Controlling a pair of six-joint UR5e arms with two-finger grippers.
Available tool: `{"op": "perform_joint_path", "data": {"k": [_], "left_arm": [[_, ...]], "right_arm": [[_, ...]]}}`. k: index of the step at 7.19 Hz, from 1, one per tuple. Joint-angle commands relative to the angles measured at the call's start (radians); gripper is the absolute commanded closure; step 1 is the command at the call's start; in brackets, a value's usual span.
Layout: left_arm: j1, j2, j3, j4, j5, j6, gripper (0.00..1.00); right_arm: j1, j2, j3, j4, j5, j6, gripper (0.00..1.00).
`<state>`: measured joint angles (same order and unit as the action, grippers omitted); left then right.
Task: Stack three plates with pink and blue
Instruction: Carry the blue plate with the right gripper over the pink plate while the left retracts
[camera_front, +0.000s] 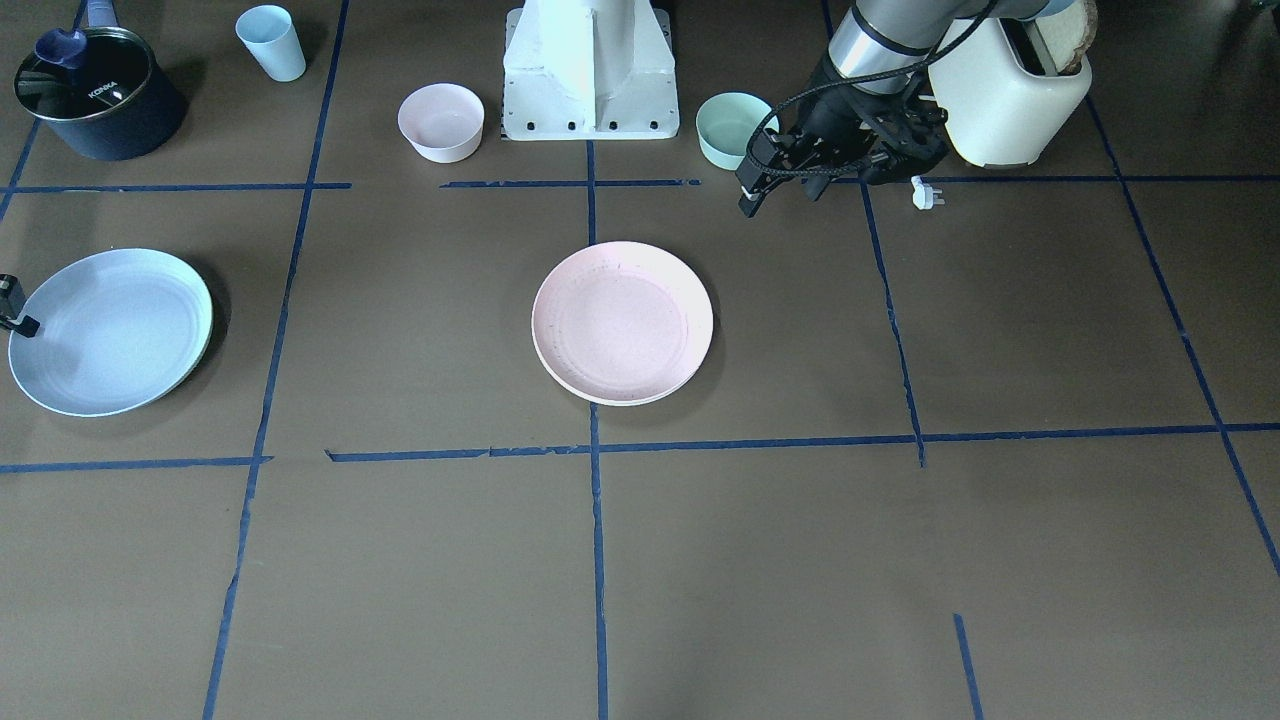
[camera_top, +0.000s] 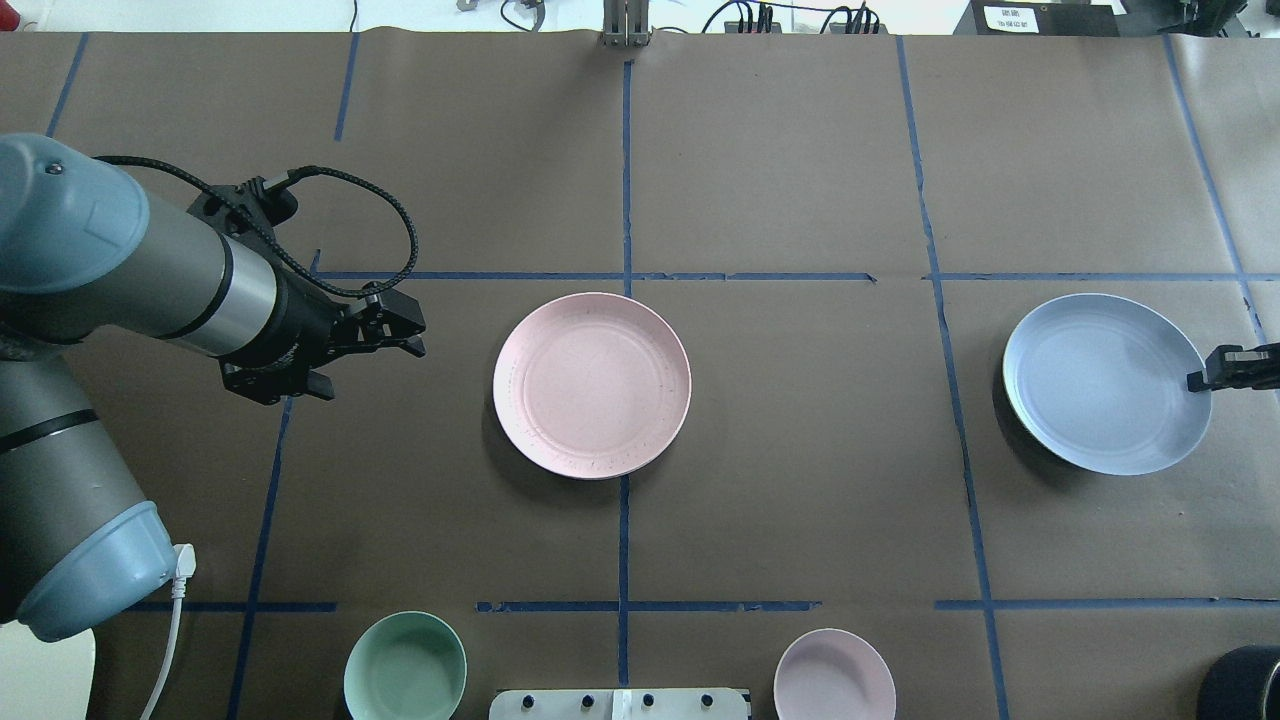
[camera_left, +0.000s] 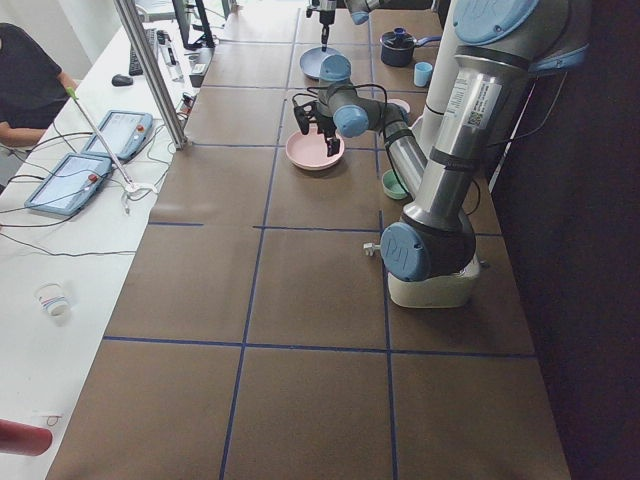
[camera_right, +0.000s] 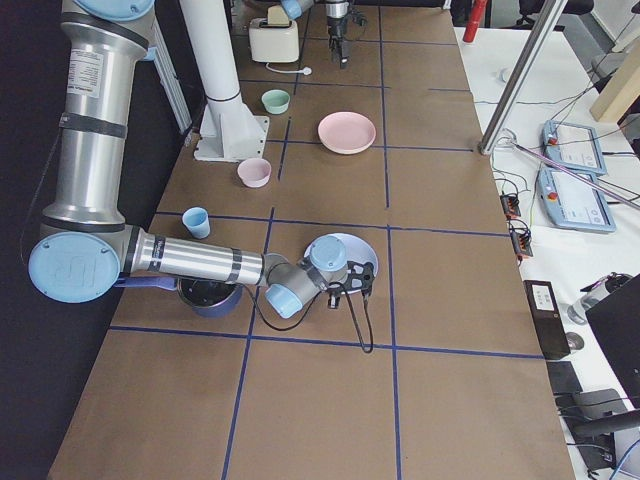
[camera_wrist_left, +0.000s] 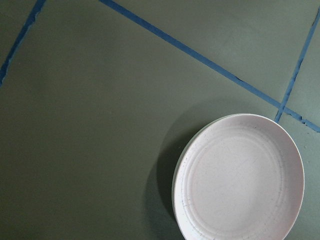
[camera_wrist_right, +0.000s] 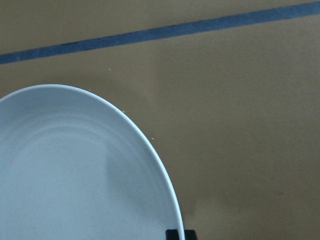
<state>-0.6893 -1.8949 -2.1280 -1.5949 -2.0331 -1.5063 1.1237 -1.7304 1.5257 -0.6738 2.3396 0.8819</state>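
Note:
The pale pink plate (camera_top: 591, 385) lies at the table's middle, and a cream rim (camera_front: 560, 376) shows under it. It also shows in the left wrist view (camera_wrist_left: 240, 177). The light blue plate (camera_top: 1105, 383) is at my right side, tilted, with a shadow under its inner edge. My right gripper (camera_top: 1200, 381) is shut on its outer rim; one fingertip (camera_wrist_right: 180, 234) shows at that rim. My left gripper (camera_top: 418, 338) is open and empty, held above the table to the left of the pink plate, apart from it.
A small pink bowl (camera_top: 834, 675) and a mint-green bowl (camera_top: 405, 668) stand by the robot's base (camera_front: 590, 70). A cream toaster (camera_front: 1010, 90) with its plug (camera_front: 927, 193) stands behind my left arm. A dark pot (camera_front: 95, 95) and a blue cup (camera_front: 271, 42) stand at my right rear.

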Motion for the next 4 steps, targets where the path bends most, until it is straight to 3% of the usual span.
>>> {"op": "perform_joint_path", "data": {"k": [1,3,4], "left_arm": [[-0.065,0.071,-0.039,0.111,-0.004,0.296,0.0],[-0.171,0.164,-0.03,0.113,-0.025,0.548,0.0],[-0.247,0.186,-0.001,0.112,-0.1,0.661,0.0]], "right_arm": [[0.001,0.015,0.108,-0.012,0.033,0.092,1.0],[0.002,0.093,0.146,-0.017,0.058,0.214,1.0],[0.001,0.151,0.146,-0.018,0.058,0.283,1.0]]}}
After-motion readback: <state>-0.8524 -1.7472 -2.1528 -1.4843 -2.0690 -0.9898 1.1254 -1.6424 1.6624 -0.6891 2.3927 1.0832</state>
